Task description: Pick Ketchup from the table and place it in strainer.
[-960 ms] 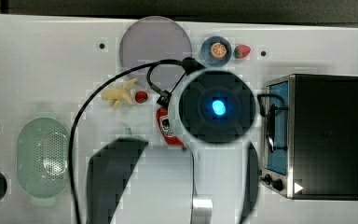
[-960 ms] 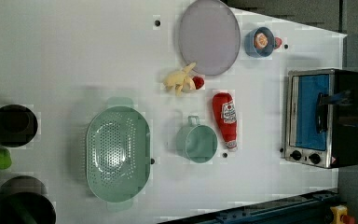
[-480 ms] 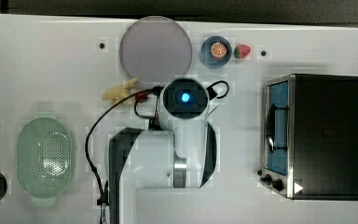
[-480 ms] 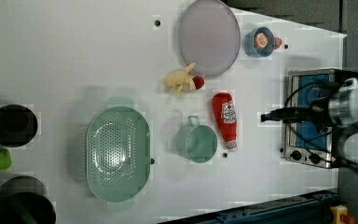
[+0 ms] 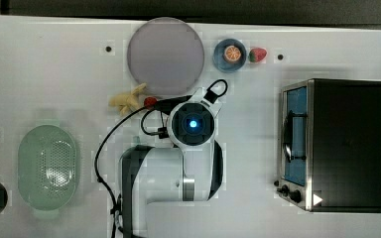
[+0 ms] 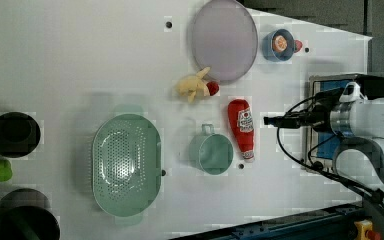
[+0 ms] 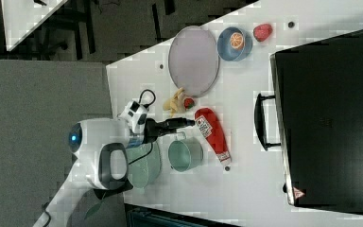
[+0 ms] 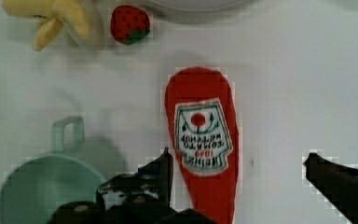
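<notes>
The Ketchup (image 6: 242, 130) is a red squeeze bottle with a white label, lying flat on the white table beside a green cup (image 6: 212, 152). It also shows in the right view, Ketchup (image 7: 212, 135), and in the wrist view, Ketchup (image 8: 205, 144). My gripper (image 8: 240, 163) hangs open above it, one finger on the cup side and the other well clear on the far side, with nothing held. From the side the gripper (image 6: 267, 120) shows at the left view's right of the bottle. The strainer (image 6: 125, 165), pale mint and perforated, stands empty at the top view's left, strainer (image 5: 47, 171).
A yellow banana toy (image 6: 192, 86) and a small strawberry (image 6: 212, 88) lie just beyond the bottle's base. A grey plate (image 5: 166, 49), a blue bowl (image 5: 229, 54) and a toaster oven (image 5: 337, 144) stand around. Dark cups (image 6: 14, 134) sit past the strainer.
The arm has come down, with hardly any move sideways, and now stands over the ketchup. The gripper has stayed open.
</notes>
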You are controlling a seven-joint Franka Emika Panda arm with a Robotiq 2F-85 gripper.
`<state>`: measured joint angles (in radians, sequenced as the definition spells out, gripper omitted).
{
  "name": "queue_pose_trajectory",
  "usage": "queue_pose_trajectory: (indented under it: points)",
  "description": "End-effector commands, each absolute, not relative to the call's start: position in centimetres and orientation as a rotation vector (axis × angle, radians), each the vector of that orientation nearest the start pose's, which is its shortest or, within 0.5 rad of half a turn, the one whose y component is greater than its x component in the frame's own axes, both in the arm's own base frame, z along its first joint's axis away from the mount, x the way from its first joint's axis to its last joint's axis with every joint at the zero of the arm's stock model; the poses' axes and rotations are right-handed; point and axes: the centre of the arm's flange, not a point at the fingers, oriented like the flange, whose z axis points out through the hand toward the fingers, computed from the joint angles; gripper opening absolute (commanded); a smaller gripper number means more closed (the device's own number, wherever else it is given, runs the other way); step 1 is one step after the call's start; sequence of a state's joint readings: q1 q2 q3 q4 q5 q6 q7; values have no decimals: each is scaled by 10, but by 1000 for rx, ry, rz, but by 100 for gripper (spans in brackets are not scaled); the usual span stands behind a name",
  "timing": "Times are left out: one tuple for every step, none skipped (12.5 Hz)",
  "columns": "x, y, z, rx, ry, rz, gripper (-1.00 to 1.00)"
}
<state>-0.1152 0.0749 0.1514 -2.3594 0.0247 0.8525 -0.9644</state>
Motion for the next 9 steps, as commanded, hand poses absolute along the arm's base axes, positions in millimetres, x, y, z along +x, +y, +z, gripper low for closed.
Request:
queue_pose_trajectory:
  points:
    - [497, 13, 249, -3090, -425, 49, 100]
    - [497, 14, 237, -3087, -422, 44, 100]
    - [498, 13, 225, -3085, -410, 34, 100]
    - [498, 13, 213, -3083, -398, 31, 100]
    - [496, 13, 201, -3078, -397, 42, 100]
    - [494, 14, 190, -3073, -395, 56, 100]
    - [493, 13, 180, -3070, -391, 57, 100]
    - [493, 14, 172, -3068, -389, 48, 100]
    - [493, 13, 166, -3068, -385, 32, 100]
